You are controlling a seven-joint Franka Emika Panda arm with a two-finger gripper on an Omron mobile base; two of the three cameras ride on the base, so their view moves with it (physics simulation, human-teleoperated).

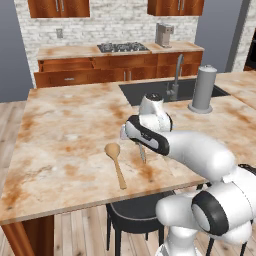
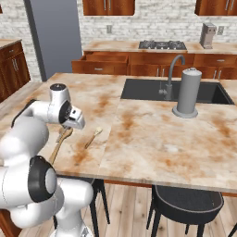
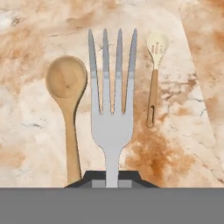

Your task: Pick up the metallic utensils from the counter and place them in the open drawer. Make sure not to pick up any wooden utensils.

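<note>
Fork clamped by its handle, hanging over the counter

The gripper (image 3: pixel 112 183) is closed tight on the slim silver fork (image 3: pixel 112 109), pinching the narrow handle so the tines run straight out toward twelve o'clock in the hand view. I judge it light, rigid and slick, so a grip this far back could let it swivel; nearer the neck would steady it. Below lies the marbled counter (image 1: pixel 60 130). The wooden spoon (image 3: pixel 68 100) rests at nine o'clock of the fork, a smaller slotted wooden utensil (image 3: pixel 154 78) at two o'clock, both lying apart from it. The open drawer (image 2: pixel 105 59) sits well away, across the kitchen.
</note>
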